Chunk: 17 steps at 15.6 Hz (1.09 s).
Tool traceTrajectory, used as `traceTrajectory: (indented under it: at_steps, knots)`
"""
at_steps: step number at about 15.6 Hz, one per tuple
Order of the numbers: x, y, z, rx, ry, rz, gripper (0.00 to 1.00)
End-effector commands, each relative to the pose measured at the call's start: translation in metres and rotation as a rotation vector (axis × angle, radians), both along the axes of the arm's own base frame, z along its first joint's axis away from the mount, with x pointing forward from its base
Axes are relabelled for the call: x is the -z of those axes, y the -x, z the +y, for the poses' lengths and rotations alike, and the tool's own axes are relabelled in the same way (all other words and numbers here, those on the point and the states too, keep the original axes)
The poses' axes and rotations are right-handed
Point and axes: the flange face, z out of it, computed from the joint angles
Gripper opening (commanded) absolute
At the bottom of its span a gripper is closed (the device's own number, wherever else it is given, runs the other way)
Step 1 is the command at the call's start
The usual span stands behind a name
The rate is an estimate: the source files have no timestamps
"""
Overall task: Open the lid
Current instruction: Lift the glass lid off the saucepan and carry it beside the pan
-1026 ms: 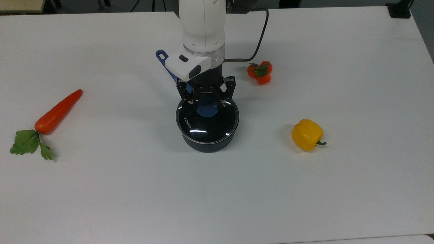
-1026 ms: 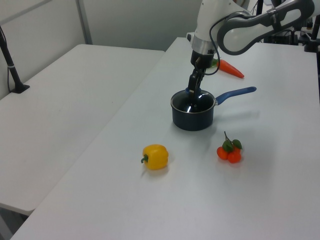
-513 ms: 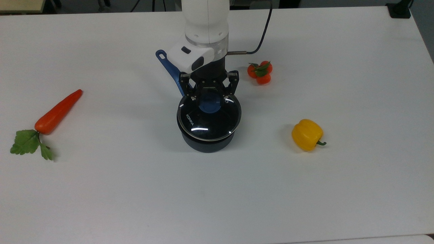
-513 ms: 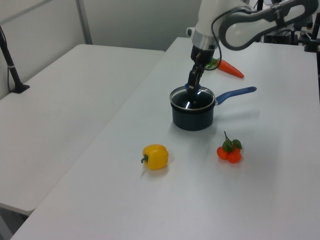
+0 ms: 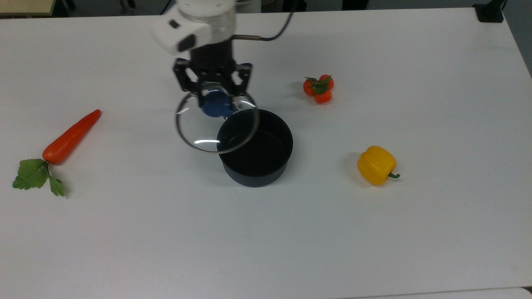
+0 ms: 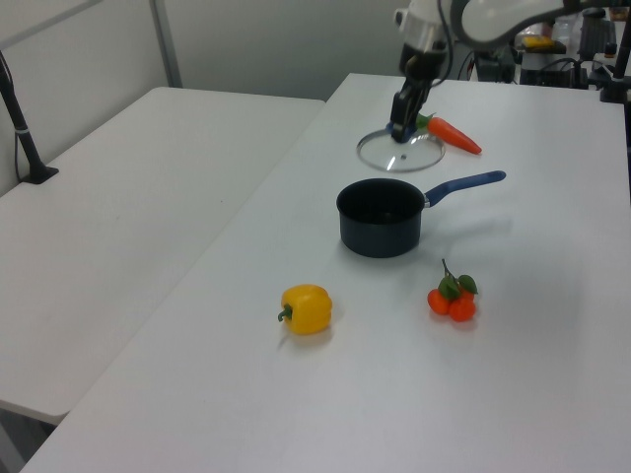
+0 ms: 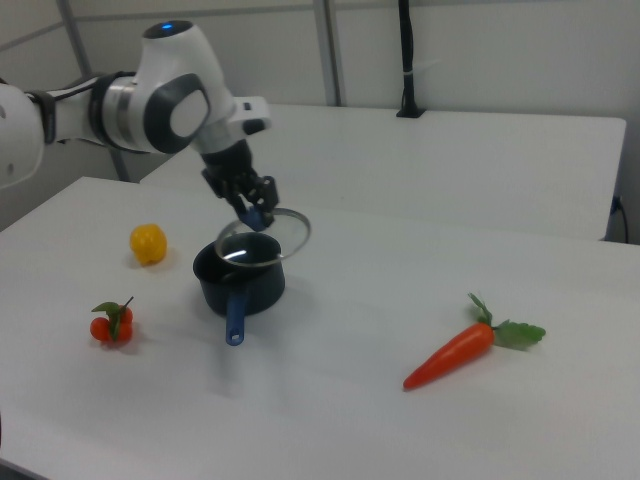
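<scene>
White table (image 5: 374, 232) carries everything, and a second white table (image 6: 118, 197) stands beside it in the left view. Of the robot arm (image 7: 150, 105), the upper part is cut off in the top view. One dark saucepan (image 5: 255, 155) stands uncovered and seems empty inside; its blue handle (image 6: 463, 184) is hidden in the top view behind the gripper (image 5: 213, 96). The jaws are closed on the blue knob (image 5: 216, 106) of the one glass lid (image 5: 208, 133), which hangs in the air, overlapping the pan's rim on the top view's left. One carrot (image 5: 68, 139), one yellow pepper (image 5: 376, 165) and one cluster of three small tomatoes (image 5: 318, 88) lie well apart.
</scene>
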Motion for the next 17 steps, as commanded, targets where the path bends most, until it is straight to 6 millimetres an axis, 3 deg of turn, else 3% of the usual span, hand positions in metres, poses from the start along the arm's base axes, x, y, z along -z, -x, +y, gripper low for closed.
traceTrajectory:
  at_steps: [1,5,7,13,17]
  knots:
    - [0.004,0.024,-0.069,0.040,0.005,0.026,0.34]
    - [0.037,0.050,-0.113,0.069,0.013,0.041,0.34]
    - [0.057,0.064,-0.126,0.092,0.015,0.028,0.34]
    - [0.110,0.072,-0.131,0.102,0.014,0.038,0.34]
    - [0.127,0.073,-0.131,0.104,0.013,0.042,0.35]
